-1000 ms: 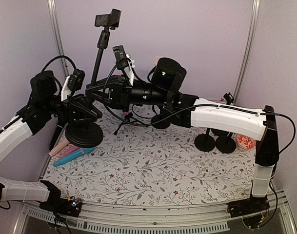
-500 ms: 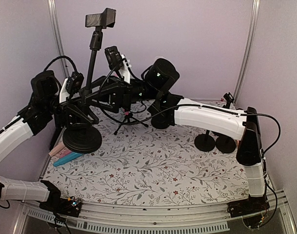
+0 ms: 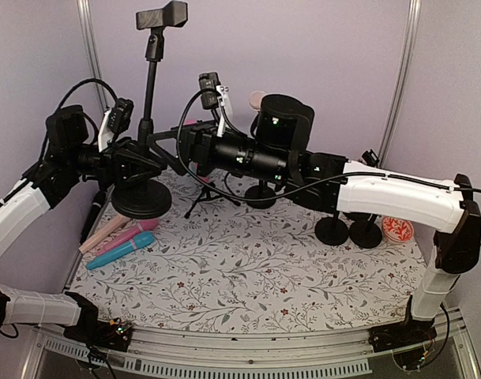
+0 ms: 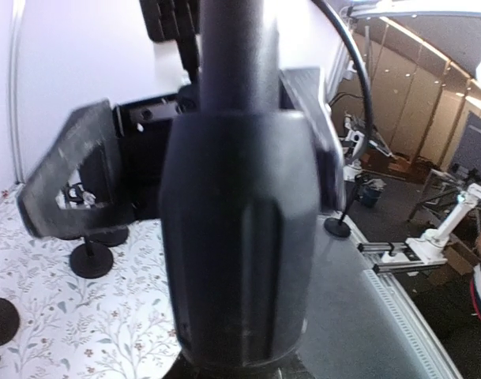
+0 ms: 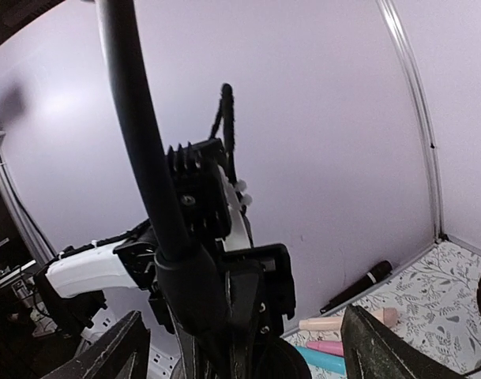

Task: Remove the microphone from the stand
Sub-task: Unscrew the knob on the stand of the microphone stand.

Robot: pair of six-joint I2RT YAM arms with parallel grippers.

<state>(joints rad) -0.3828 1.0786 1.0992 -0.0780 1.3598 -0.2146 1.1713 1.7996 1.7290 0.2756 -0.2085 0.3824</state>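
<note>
Clamping left pincer [image 4: 201, 189]: I squeeze the stand [image 3: 149, 87] at its lower collar.
Right pincer [image 5: 244, 320]: spread wide, facing the pole, not touching.
Microphones [image 3: 120, 251]: lying on my desk [image 3: 248, 268] below the stand's lifted base.

From high behind the near edge we look down over the whole table [image 3: 248, 268]. Our left wrist view sits very close to the stand [image 4: 240, 197] and faces right across the table. Our right wrist view faces left, a little farther off, at this same stand [image 5: 145, 158].
</note>
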